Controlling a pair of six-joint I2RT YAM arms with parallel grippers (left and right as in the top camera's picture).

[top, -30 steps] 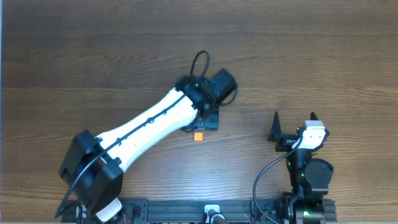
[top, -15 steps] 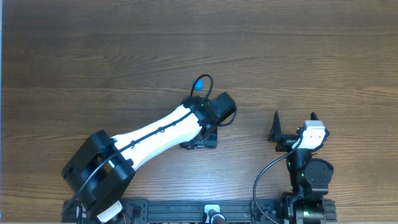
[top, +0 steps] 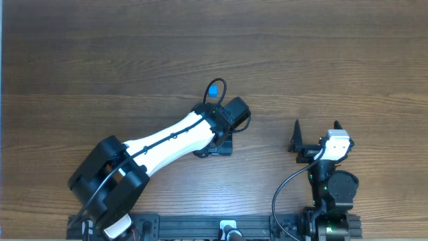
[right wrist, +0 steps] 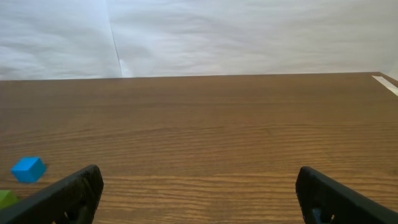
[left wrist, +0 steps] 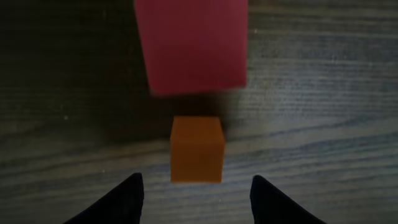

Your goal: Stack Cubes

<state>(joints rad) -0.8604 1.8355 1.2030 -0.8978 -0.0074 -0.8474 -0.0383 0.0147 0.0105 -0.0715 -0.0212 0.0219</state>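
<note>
While your left gripper hangs spread over the orange cube, your right gripper sits spread, well apart.

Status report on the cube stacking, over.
Left gripper jaws open, lined up on orange cube, not gripping. Right gripper open, empty, parked near its base. Red cube close beyond orange; blue cube apart.

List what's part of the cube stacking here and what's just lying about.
In the job:
orange cube, in front of the open left gripper
red cube, just beyond it
blue cube
green piece, cut off, likely a cube

Not in the job:
wooden table
white backdrop
right gripper, open, away from the cubes
</note>
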